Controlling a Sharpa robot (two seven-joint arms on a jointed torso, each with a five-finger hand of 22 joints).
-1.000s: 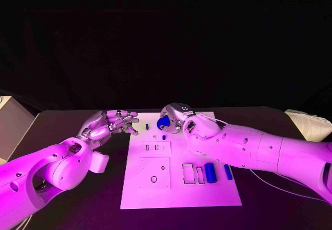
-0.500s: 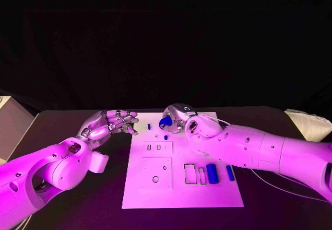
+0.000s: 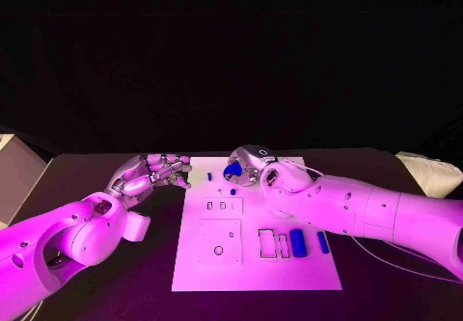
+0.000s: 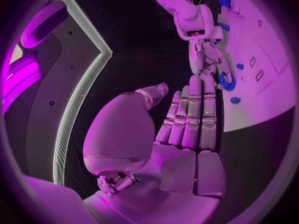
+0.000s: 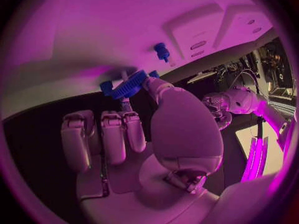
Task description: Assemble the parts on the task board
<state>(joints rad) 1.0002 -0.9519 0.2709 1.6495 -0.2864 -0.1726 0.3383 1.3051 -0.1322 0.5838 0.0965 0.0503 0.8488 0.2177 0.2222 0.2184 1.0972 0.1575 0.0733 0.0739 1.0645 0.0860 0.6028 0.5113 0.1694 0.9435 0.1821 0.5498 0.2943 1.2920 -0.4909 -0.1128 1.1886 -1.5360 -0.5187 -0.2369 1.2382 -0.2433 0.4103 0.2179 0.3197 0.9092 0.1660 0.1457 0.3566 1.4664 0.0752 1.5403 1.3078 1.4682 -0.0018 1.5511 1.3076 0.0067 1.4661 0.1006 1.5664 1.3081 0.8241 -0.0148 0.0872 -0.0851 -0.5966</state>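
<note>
Head view: right hand (image 3: 253, 166) over far edge of task board (image 3: 255, 267), pinching blue gear (image 3: 231, 171). Right wrist view: gear (image 5: 129, 86) held between thumb and fingertip, toothed rim visible. Left hand (image 3: 152, 174) at board's 9 o'clock far corner, off board over black table (image 3: 96, 180), fingers curled, nothing in them. 2 blue bars (image 3: 299, 243) at board's 4 o'clock. Small blue pegs (image 3: 209, 177) near gear.
</note>
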